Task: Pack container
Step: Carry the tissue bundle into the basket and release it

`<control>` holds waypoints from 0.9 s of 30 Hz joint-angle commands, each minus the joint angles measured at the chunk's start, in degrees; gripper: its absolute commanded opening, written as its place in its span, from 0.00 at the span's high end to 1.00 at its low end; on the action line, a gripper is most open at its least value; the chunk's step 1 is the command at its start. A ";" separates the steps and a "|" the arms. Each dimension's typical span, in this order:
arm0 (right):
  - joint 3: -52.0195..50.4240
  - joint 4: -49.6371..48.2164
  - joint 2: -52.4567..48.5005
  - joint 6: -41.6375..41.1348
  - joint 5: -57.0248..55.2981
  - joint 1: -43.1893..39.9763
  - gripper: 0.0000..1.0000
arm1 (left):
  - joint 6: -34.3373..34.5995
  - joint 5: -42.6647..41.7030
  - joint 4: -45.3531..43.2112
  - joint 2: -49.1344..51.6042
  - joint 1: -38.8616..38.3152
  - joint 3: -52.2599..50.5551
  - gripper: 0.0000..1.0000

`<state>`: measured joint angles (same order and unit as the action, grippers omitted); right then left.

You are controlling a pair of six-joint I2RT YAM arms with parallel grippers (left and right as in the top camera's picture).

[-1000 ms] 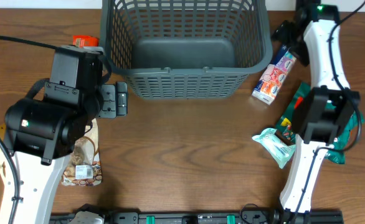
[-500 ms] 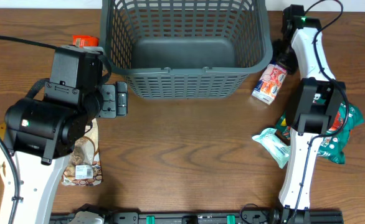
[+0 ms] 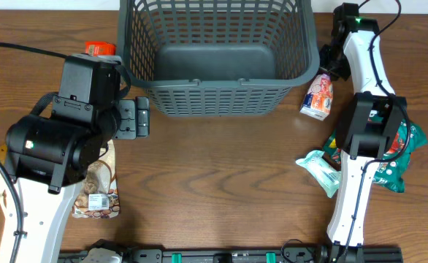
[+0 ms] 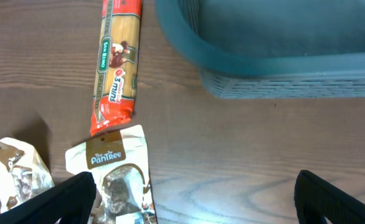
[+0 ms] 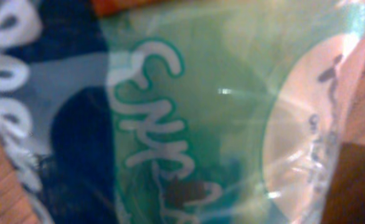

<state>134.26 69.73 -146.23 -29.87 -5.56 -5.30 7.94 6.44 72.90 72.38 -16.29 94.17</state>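
Since half a second ago, a small turn in the pink packet (image 3: 317, 97), now lying nearer straight, just off the right wall of the basket (image 3: 214, 101). Basket at the middle of the far edge of the desk (image 3: 214, 183), open side up. Toward the far-left corner, a pasta pack (image 4: 115, 62); a PanTree pouch (image 4: 117, 177) with its top at the pack's near end, by the left edge. Over that pouch the left gripper (image 4: 195, 205), jaws wide apart. By the right edge, green packets (image 3: 407, 142) under the right forearm, a pale packet (image 3: 320, 172) just inward of them. Right wrist view filled with green wrapper: cannot tell how those jaws stand.
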 commanded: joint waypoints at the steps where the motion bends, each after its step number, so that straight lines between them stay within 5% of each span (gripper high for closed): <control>1: 3.80 -0.04 10.34 2.19 -3.56 -0.09 0.99 | 0.92 0.92 0.59 0.33 -0.13 -0.35 0.08; 10: 5.66 -5.77 32.89 13.31 -3.32 1.75 0.99 | 0.90 0.92 1.66 0.33 -0.13 -0.35 0.08; 21: 5.66 -1.53 42.47 68.08 27.10 16.70 0.99 | 0.92 0.92 1.64 0.33 -0.13 -0.35 0.08; 27: 5.66 -6.64 39.06 77.22 28.85 22.71 0.99 | 0.92 0.92 1.64 0.33 -0.13 -0.35 0.08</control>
<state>139.98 65.08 -105.82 36.69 19.33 15.70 7.94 6.46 74.43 72.38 -16.29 94.15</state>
